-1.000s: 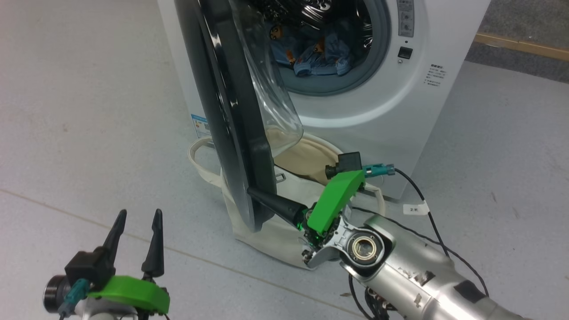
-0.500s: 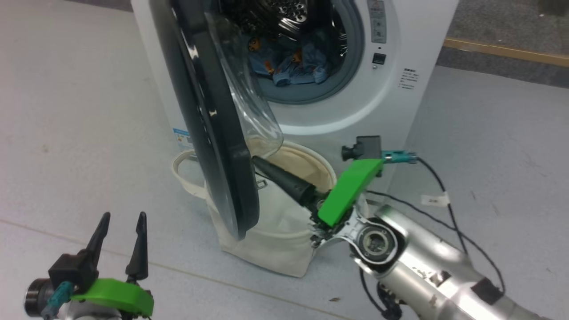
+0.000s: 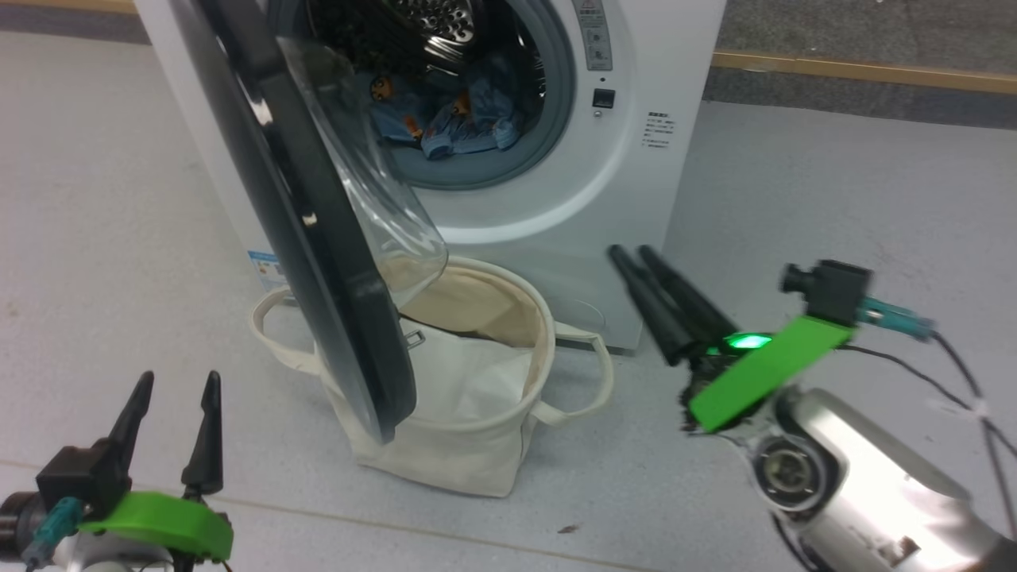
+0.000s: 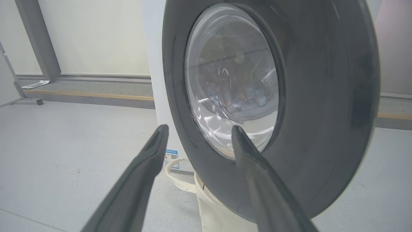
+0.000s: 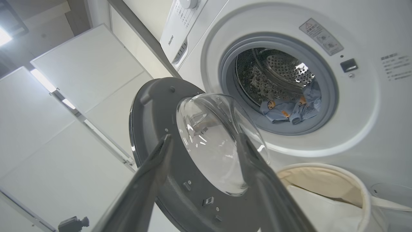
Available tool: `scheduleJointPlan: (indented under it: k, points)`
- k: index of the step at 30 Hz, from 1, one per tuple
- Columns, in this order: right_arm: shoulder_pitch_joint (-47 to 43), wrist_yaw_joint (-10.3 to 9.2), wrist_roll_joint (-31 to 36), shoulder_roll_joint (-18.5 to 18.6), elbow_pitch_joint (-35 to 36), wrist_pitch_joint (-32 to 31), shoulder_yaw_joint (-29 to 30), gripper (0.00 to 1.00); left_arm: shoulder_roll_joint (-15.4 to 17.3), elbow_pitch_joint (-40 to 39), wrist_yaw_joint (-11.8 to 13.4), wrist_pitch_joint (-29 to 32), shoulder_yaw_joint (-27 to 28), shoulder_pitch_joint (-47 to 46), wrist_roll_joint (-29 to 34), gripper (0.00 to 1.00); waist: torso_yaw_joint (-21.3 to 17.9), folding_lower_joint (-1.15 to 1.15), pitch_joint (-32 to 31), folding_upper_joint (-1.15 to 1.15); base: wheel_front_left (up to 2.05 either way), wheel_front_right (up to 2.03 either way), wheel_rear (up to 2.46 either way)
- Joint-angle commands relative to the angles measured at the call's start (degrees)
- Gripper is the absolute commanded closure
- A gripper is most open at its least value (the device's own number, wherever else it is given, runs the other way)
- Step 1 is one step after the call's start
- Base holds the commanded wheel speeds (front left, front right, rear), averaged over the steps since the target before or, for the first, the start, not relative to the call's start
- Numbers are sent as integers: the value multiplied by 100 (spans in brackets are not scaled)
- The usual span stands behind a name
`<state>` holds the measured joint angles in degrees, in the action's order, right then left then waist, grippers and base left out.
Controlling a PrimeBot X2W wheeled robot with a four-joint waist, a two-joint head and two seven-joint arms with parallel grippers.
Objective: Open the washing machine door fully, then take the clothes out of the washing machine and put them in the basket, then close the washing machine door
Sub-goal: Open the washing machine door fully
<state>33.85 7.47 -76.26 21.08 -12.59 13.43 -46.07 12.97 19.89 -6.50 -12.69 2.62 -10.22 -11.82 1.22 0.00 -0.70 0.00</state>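
Observation:
The white washing machine (image 3: 620,199) stands ahead, and the light-blue clothes (image 3: 445,119) lie in its steel drum. The washing machine door (image 3: 318,262) with its black rim hangs open, swung out edge-on over the cream basket (image 3: 445,461). My right gripper (image 3: 629,253) is open and empty, in the air to the right of the basket and apart from the door. In the right wrist view its fingers (image 5: 154,174) frame the door's glass bowl (image 5: 212,141), with the clothes (image 5: 289,111) beyond. My left gripper (image 3: 179,377) is open at the lower left, facing the door's outer face (image 4: 322,112).
A wooden floor strip (image 3: 858,70) runs along the back right. A black cable (image 3: 953,373) trails from my right wrist camera. The small blue label (image 3: 266,270) marks the washer's lower left corner. Grey floor lies on both sides of the machine.
The head camera has turned, shifting the whole picture left. My right gripper has come away from the door's lower inner edge and moved right. The left gripper keeps its pose.

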Motion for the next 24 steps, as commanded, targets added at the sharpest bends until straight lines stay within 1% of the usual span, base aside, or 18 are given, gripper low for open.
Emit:
scheduleJointPlan:
  k: [1,3,5,6,8,11,14,17,18,21,22,24]
  points:
    - [-135,2,368,95,190,120,230,0,237,-235,3,12,226,-219,-69,0,-47,0,-18,0,0,0,0]
    - [-352,2,773,109,183,148,577,0,282,-262,0,28,253,-194,-110,0,-110,0,-43,0,0,0,0]
    - [-593,2,1288,47,172,152,1128,0,323,-288,-2,50,278,-160,-145,0,-165,0,-50,0,0,0,0]
    - [-736,2,1525,-13,149,153,1393,0,337,-298,-4,63,278,-152,-158,0,-180,0,-52,0,0,0,0]
    - [-1052,2,1707,-197,114,154,1870,0,349,-307,-9,80,266,-142,-191,0,-202,0,-90,0,0,0,0]
    - [-1430,2,2252,-287,49,155,2446,0,326,-350,-25,86,245,-134,-316,0,-210,0,-122,0,0,0,0]
    - [-1773,2,2978,-390,24,156,2941,0,342,-372,-36,99,221,-108,-396,0,-215,0,-145,0,0,0,0]
    - [-2038,2,3715,-535,34,156,3306,0,366,-376,-44,115,201,-89,-459,0,-240,0,-148,0,0,0,0]
    - [-2038,2,3715,-535,34,156,3306,0,366,-376,-44,115,201,-89,-459,0,-240,0,-148,0,0,0,0]
    - [-2129,2,4091,-757,-1,156,3426,0,414,-387,-51,131,184,-80,-514,0,-324,0,-129,0,0,0,0]
    - [-2121,2,4218,-777,-54,156,3408,0,426,-400,-54,120,177,-85,-527,0,-344,0,-130,0,0,0,0]
    - [-2090,2,4302,-860,-170,156,3420,0,428,-419,-57,110,161,-91,-565,0,-359,0,-129,0,0,0,0]
